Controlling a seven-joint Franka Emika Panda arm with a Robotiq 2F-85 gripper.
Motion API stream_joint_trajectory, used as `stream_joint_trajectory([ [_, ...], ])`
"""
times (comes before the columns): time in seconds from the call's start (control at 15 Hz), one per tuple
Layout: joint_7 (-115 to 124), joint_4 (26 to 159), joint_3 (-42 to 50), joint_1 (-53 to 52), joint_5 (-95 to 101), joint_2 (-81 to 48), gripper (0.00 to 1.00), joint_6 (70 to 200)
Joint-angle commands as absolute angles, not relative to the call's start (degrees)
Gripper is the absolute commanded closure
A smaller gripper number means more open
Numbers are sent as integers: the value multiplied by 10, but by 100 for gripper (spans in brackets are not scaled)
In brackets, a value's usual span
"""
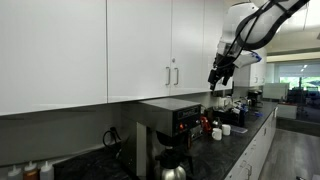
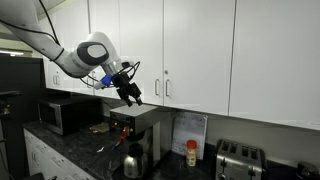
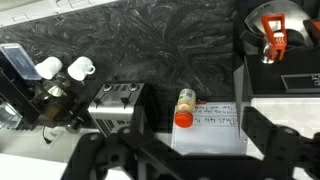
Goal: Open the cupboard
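Note:
The white wall cupboard (image 1: 195, 40) is shut in both exterior views (image 2: 140, 40). Its slim silver bar handle (image 1: 177, 75) stands next to the neighbouring door's handle (image 1: 170, 75); the pair also shows in an exterior view (image 2: 157, 88). My gripper (image 1: 220, 72) hangs in front of the door's lower edge, a short way to the side of the handles and apart from them (image 2: 130, 93). It points down, its fingers spread and empty. In the wrist view the gripper (image 3: 190, 150) frames the counter below. The cupboard's inside is hidden.
Below the gripper stands a coffee machine (image 1: 170, 125) (image 2: 135, 135). The dark counter carries a toaster (image 3: 118, 100), an orange-capped bottle (image 3: 184, 107), a white note (image 3: 215, 128) and two mugs (image 3: 65, 68). A microwave (image 2: 62, 115) sits further along.

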State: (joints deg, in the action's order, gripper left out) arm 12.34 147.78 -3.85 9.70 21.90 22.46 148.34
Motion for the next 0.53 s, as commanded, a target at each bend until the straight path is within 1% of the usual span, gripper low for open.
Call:
stream_joint_trajectory([
  [0.0,149,1412,-61,109,256,156,0,1493],
  [0.47,160,1278,-56,93,300,75,0,1470],
])
